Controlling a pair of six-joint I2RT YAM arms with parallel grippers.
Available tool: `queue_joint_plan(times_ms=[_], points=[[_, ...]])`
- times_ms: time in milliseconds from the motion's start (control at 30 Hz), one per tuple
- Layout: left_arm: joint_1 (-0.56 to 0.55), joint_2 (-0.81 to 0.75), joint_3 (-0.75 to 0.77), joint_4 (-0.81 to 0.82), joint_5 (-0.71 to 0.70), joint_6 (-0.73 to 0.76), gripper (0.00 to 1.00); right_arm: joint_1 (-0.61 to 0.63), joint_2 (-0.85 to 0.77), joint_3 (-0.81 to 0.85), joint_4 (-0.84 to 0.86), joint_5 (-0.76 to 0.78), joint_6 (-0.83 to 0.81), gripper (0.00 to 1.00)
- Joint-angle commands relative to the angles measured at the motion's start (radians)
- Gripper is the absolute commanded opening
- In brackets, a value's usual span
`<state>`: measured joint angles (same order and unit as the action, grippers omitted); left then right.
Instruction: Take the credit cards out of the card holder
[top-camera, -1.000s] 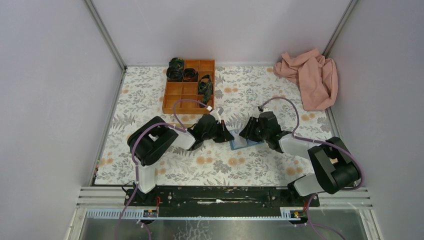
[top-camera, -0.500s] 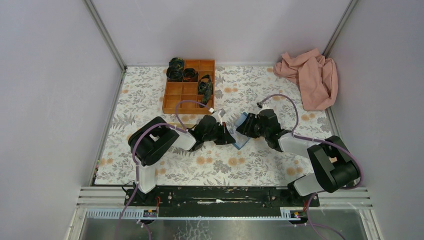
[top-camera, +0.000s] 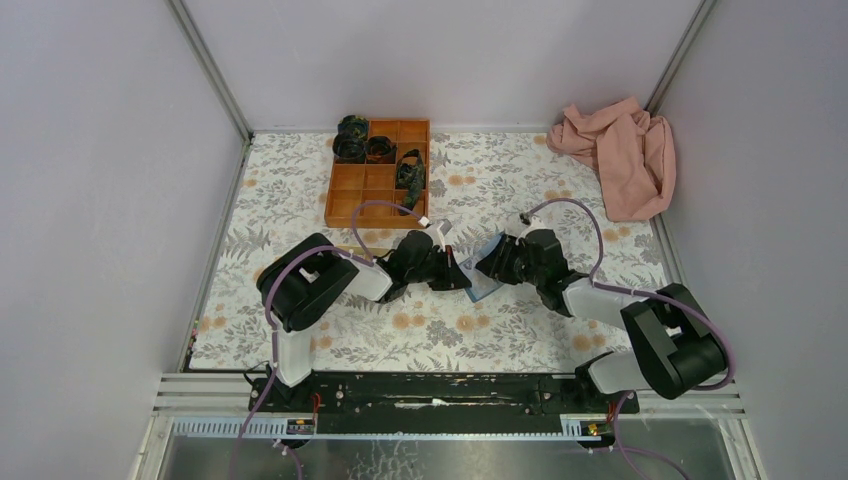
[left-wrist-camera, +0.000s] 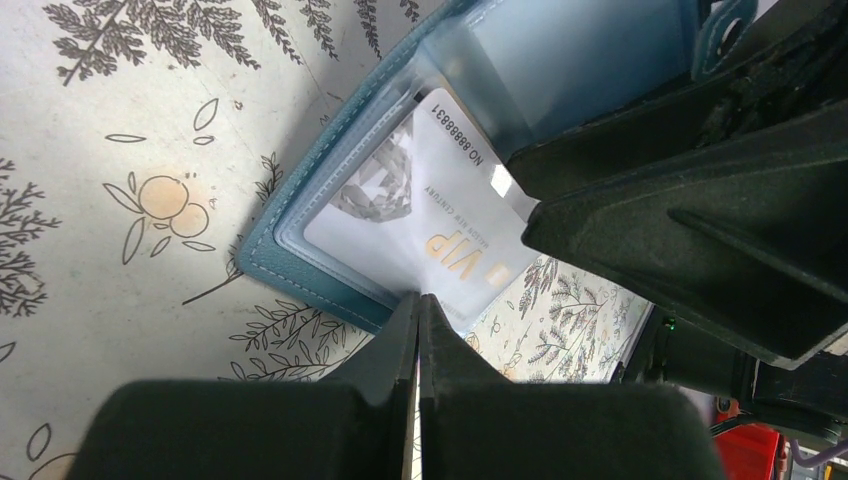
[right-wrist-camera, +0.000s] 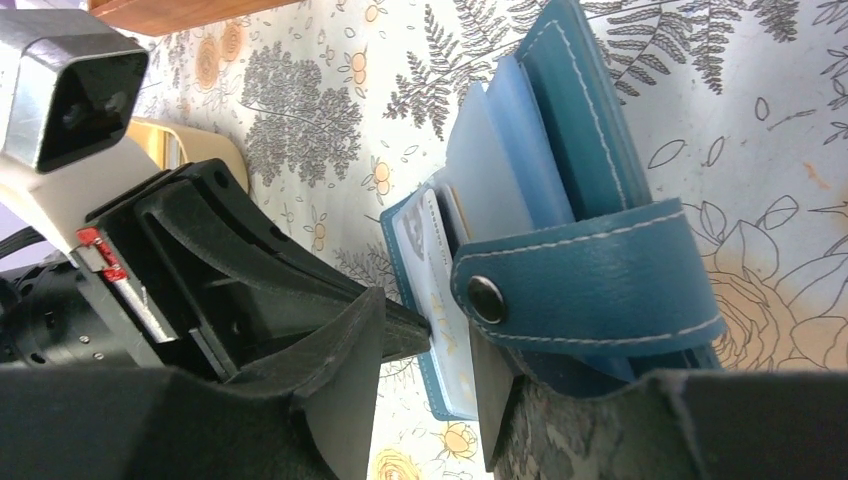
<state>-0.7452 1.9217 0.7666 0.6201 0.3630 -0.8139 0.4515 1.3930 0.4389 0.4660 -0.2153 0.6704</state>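
Jaws: left gripper (left-wrist-camera: 418, 306) pinched shut at the white card (left-wrist-camera: 440, 230) edge, right gripper (right-wrist-camera: 440, 392) clamping the card holder (right-wrist-camera: 590, 290) mid-table.
I'd draw the card out flat toward nine o'clock, with the holder braced.

The blue folding card holder (right-wrist-camera: 590, 290) looks like matt stitched leather (shiny metal snap stud (right-wrist-camera: 486, 295)); the white VIP card (left-wrist-camera: 430, 210) is glossy plastic.

The white card (left-wrist-camera: 420, 215) in the card holder (left-wrist-camera: 290, 275) carries gold "VIP" lettering and a serial line beginning "NO 8888"; the smaller print beside it is illegible.
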Motion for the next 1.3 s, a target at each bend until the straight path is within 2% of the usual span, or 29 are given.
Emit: queue_joint_plan(times_ms=[0,400,900,1067,1267], points=[[-0.005,0.044,0.010,-0.040,-0.018,0.012,0.00,0.014,-0.038,-0.025,0.024,-0.131,0.032,0.43],[-0.005,0.051,0.015,-0.043,-0.015,0.013,0.00,0.015,0.009,-0.068,0.066,-0.203,0.021,0.45],[-0.005,0.050,0.017,-0.045,-0.009,0.013,0.00,0.015,0.001,-0.121,0.022,-0.210,-0.027,0.46],[-0.005,0.054,0.018,-0.045,-0.005,0.013,0.00,0.015,0.013,-0.094,0.036,-0.211,-0.013,0.46],[-0.004,0.048,0.018,-0.048,-0.004,0.015,0.00,0.027,0.086,-0.062,0.076,-0.283,0.006,0.47]])
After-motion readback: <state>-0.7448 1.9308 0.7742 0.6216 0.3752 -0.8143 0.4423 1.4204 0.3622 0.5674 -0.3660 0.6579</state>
